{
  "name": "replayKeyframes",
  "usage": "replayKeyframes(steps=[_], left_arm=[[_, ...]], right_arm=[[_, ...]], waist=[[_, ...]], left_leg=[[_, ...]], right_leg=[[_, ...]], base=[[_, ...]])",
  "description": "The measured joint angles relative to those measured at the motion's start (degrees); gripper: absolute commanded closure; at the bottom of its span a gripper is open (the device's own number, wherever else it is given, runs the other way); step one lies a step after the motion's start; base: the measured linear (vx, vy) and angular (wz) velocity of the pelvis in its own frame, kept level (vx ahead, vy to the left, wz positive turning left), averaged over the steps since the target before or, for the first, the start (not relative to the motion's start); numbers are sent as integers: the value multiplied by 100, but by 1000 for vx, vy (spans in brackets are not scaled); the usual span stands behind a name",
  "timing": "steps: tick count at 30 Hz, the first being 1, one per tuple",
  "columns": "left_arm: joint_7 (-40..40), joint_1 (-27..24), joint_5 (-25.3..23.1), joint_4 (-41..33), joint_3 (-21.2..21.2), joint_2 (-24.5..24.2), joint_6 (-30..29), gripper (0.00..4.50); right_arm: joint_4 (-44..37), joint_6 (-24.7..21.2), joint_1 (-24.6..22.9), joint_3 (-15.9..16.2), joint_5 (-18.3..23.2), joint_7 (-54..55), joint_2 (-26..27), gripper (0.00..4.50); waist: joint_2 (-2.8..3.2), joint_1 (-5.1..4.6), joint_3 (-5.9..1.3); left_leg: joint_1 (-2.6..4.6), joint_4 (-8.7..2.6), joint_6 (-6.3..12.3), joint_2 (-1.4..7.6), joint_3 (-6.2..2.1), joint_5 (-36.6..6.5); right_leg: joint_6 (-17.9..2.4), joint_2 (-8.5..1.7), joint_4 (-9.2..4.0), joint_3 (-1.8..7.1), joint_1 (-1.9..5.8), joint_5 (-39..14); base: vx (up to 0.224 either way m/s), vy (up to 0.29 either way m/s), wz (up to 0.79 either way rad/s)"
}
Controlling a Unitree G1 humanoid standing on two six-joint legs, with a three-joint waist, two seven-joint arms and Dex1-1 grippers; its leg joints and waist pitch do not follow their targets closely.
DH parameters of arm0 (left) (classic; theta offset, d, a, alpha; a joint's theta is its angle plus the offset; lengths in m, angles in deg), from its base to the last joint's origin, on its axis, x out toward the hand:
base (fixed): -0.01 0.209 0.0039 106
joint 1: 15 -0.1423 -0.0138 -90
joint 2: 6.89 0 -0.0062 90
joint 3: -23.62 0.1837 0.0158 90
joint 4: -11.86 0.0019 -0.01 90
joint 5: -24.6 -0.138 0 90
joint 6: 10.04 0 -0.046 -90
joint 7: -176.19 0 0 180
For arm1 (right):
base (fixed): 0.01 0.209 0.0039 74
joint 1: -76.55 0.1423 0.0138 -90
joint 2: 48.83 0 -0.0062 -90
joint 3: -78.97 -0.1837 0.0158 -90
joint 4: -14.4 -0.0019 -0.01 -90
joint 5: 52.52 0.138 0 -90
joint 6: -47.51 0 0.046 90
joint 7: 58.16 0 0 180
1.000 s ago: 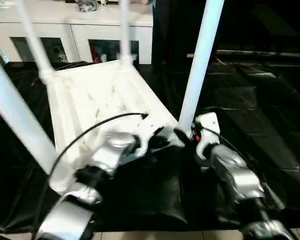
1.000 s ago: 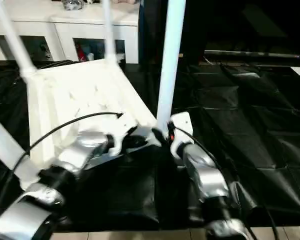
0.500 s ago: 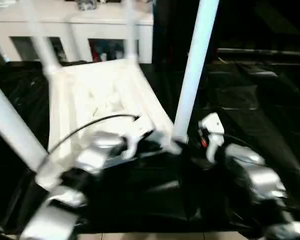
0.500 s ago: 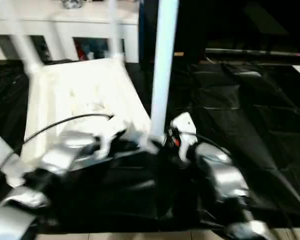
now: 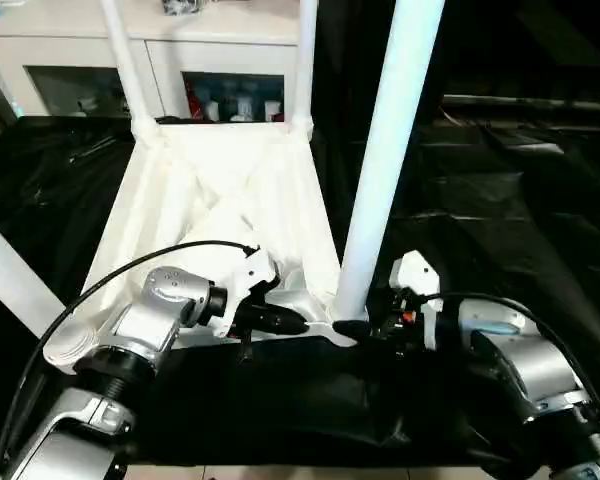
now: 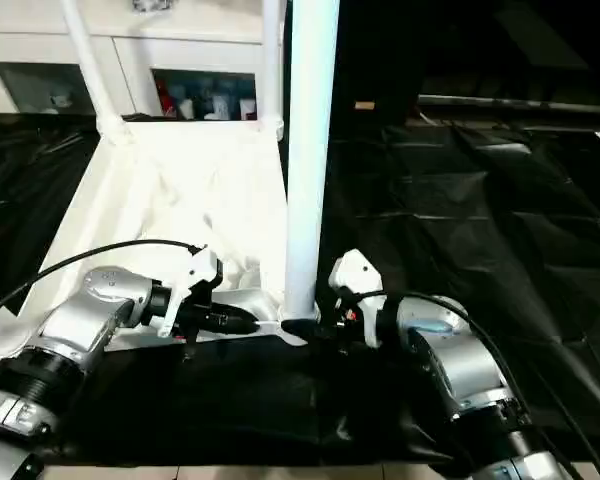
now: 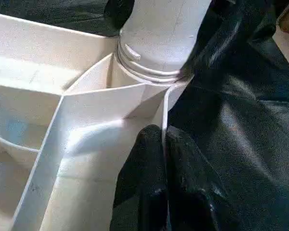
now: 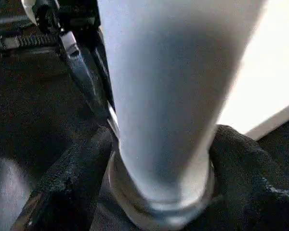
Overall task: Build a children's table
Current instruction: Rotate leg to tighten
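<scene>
While it lies upside down on the black sheeting (image 5: 500, 230), the children's table (image 5: 220, 190) shows its ribbed underside upward, legs rising from the corner sockets — two thin-looking at the far end, one thick at the near right corner (image 5: 380, 170), one at the left edge (image 5: 15, 280).

Left gripper (image 7: 164, 144): fingers pressed together, pinching the thin raised rim of the tabletop just beside the near right socket.

Right gripper (image 8: 159, 159): fingers (image 8: 74, 168) spread either side of the near right leg at its base, close against it — whether they press it cannot be told.

Beyond the table's far end: a white cabinet (image 5: 180, 60) with glass doors, coloured items behind the glass.
</scene>
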Motion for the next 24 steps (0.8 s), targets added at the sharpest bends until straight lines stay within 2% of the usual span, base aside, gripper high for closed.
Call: replayKeyframes(steps=[2, 5, 6, 17, 22, 24], left_arm=[[-17, -29, 0, -60, 0, -9, -27, 450], [-19, -60, 0, -119, 3, -19, -46, 450], [-20, -61, 0, -122, 3, -21, -46, 450], [-151, -79, -4, -120, 0, -14, -57, 450], [-1189, 146, -283, 292, -76, 519, 92, 450], [-1437, 181, -326, 366, -76, 657, 96, 450]], right_arm=[[16, 6, 29, 36, -15, 11, 5, 145], [27, 48, 37, 40, -27, 21, -12, 151], [31, 68, 36, 42, -35, 20, -12, 178], [60, 321, 41, 23, -48, 119, 15, 231], [371, 230, -6, -418, -228, 1474, 646, 243], [385, 209, -37, -467, -240, 1765, 767, 244]], waist=[[0, 2, 0], [0, 2, 0], [0, 2, 0], [-3, -13, -2], [-3, -63, -5], [5, -59, -15]], left_leg=[[0, 0, 0, 0, 0, 0], [0, 0, 0, 0, 1, 0], [0, 0, 0, 0, 1, 0], [6, 10, 0, 0, 0, 0], [22, 17, -1, -4, 0, 1], [26, 16, -1, -3, -2, 1]], right_leg=[[0, 0, -1, 0, 0, 0], [0, 0, -2, 0, 0, 0], [0, 0, -1, 0, 0, 0], [-1, 1, 5, 0, 7, 0], [2, 2, 8, 5, 39, 1], [16, 1, 6, 6, 43, -7]], base=[[0, 0, 0], [0, 0, 0], [0, 0, 0], [0, 0, 0], [0, 0, 0], [0, 0, 0]])
